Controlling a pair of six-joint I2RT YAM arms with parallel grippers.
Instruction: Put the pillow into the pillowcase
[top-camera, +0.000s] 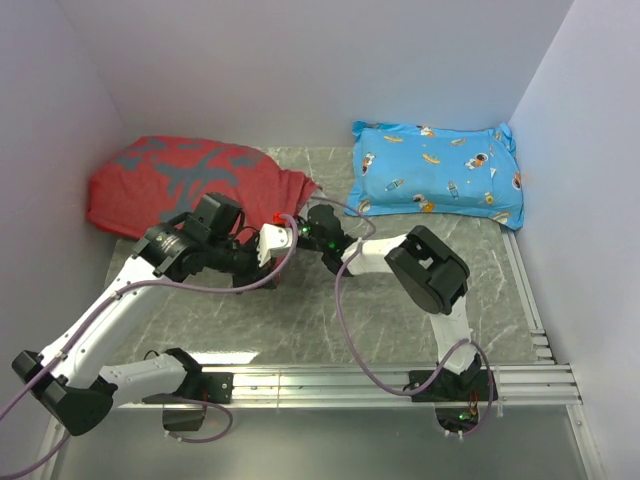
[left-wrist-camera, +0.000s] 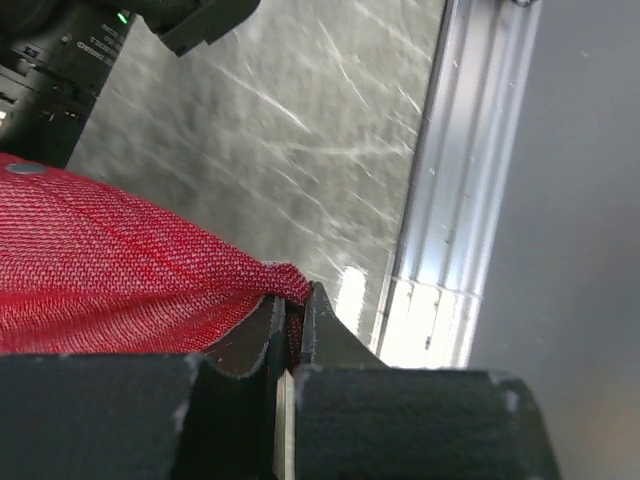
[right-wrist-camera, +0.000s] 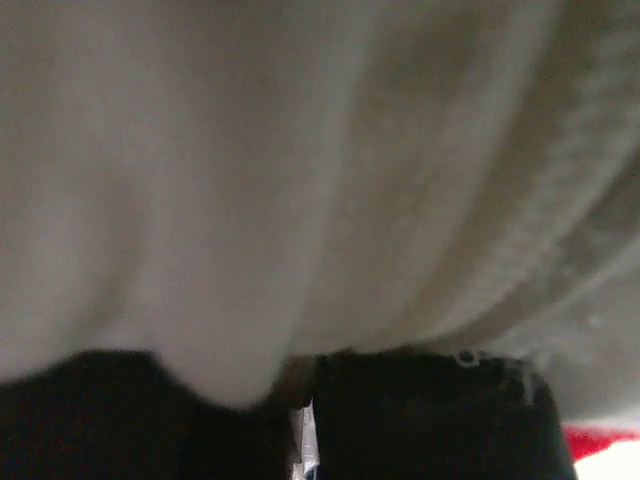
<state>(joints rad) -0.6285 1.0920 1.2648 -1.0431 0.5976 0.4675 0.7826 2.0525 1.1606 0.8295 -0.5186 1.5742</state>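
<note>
**Pillowcase (top-camera: 180, 185) clamped by left gripper (left-wrist-camera: 290, 312); right gripper (right-wrist-camera: 305, 405) closed on white cloth**

Pillowcase lies bulging at the far-left corner of the table (top-camera: 300, 325), its dull red face with grey markings upward. The left jaws are together on a fold of its red edge. The right jaws are together on pale, blurred cloth that fills the wrist view: the pillow (right-wrist-camera: 300, 170), with a sliver of red beside it. Overhead, both grippers meet at the case's right end, and the pillow cannot be made out there. A blue printed pillow (top-camera: 435, 175) lies at the far right, well apart.
</note>
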